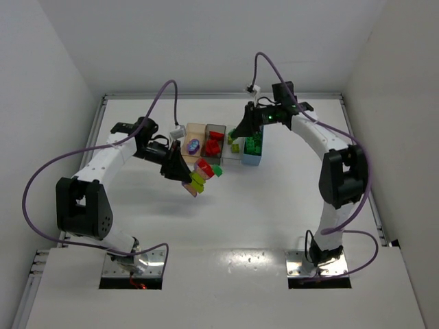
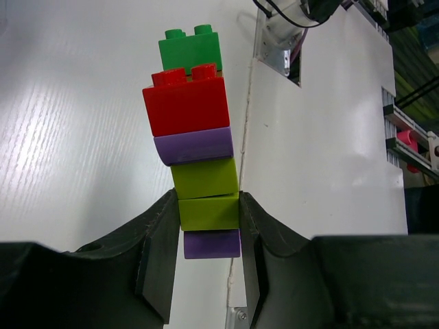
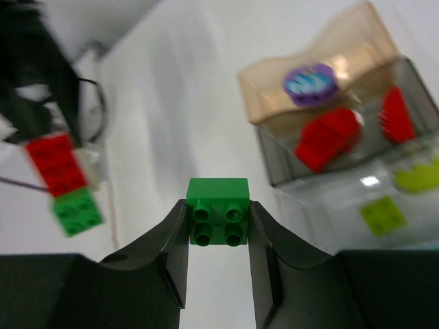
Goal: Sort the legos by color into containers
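Bright, even overhead light leaves soft shadows on the white table [image 1: 274,205]. Streaky glare crosses it in the left wrist view; the right wrist view's background is blurred.

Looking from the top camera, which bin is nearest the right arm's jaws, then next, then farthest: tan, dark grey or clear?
1. Clear bin, right by the jaws.
2. Dark grey bin, next on its left.
3. Tan bin, left end of the row.
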`<state>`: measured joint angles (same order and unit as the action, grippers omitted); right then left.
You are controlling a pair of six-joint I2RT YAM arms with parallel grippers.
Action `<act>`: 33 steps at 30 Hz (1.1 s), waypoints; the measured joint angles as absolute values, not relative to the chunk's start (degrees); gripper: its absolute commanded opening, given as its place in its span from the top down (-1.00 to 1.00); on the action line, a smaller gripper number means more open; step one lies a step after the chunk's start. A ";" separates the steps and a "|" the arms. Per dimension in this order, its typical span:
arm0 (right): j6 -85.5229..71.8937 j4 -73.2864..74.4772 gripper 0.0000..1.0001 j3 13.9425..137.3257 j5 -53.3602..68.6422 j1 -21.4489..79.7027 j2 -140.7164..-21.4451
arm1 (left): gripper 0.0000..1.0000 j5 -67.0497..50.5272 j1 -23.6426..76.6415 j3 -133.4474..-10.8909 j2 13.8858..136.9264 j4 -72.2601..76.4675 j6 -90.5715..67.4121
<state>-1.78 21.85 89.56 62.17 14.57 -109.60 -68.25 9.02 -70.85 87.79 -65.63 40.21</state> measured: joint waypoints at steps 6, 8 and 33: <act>3.90 24.53 1.00 85.91 43.92 12.86 -109.89 | 0.77 -67.94 9.02 -70.85 87.77 -65.04 39.48; 5.19 24.58 1.00 85.17 38.44 12.29 -110.17 | 0.77 -67.90 9.02 -70.85 87.77 -64.99 39.33; 15.11 32.80 -0.26 86.00 54.96 9.87 -111.39 | 0.77 -67.85 9.06 -70.85 87.77 -64.29 38.48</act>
<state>15.11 32.80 86.00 54.96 9.87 -111.39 -67.85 9.06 -70.85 87.77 -64.29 38.48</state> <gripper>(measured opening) 0.634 0.415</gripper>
